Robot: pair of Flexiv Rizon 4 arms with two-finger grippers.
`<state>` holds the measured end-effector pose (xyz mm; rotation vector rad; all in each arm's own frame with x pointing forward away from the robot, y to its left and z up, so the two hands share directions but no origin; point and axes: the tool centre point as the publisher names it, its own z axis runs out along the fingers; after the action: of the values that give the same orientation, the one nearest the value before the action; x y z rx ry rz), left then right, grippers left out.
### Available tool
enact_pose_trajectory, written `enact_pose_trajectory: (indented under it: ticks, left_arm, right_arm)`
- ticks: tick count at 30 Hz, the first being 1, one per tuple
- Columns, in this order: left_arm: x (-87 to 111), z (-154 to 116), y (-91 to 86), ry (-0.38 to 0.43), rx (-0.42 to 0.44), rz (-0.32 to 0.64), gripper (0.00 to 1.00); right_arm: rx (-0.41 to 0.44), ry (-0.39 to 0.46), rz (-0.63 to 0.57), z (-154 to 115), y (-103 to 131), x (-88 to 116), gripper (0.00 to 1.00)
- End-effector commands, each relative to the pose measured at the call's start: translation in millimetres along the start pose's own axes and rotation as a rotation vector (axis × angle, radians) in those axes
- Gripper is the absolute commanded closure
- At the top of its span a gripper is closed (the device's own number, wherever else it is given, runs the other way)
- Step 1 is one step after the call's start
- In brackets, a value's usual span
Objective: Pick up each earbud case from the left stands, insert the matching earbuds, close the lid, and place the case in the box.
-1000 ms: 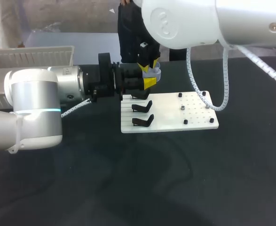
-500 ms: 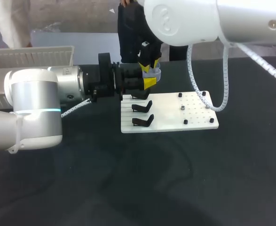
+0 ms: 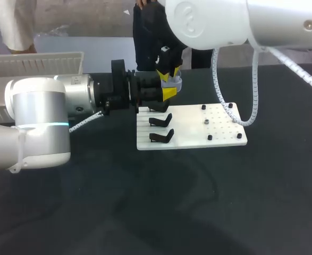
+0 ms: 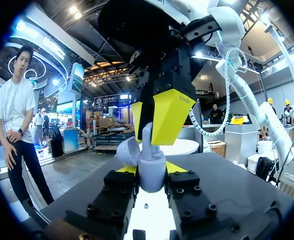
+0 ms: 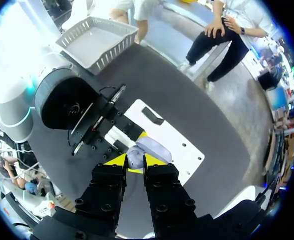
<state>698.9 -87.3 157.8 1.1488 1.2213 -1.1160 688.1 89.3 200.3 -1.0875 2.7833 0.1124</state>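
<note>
Left gripper horizontal, clamped on pale lavender plastic earbud case, right gripper pointing down onto it, grip indiscernible.

Our black bench carries two things.
We see a white board near its middle, with black stands and small pegs on it, and a white basket at the far left edge.
</note>
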Motion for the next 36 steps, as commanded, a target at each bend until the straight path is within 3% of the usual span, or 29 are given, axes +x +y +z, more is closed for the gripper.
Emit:
enact_pose_trajectory:
  ticks: [1, 36]
  left_arm:
    - [0.7, 0.2, -2.4, -0.003, -0.008, 0.004, 1.00]
    - [0.7, 0.2, -2.4, -0.003, -0.008, 0.004, 1.00]
  right_arm:
    - [-0.003, 0.004, -0.001, 1.5, -2.5, -3.8, 1.00]
    - [0.045, 0.039, -0.028, 10.9, -0.6, 8.1, 1.00]
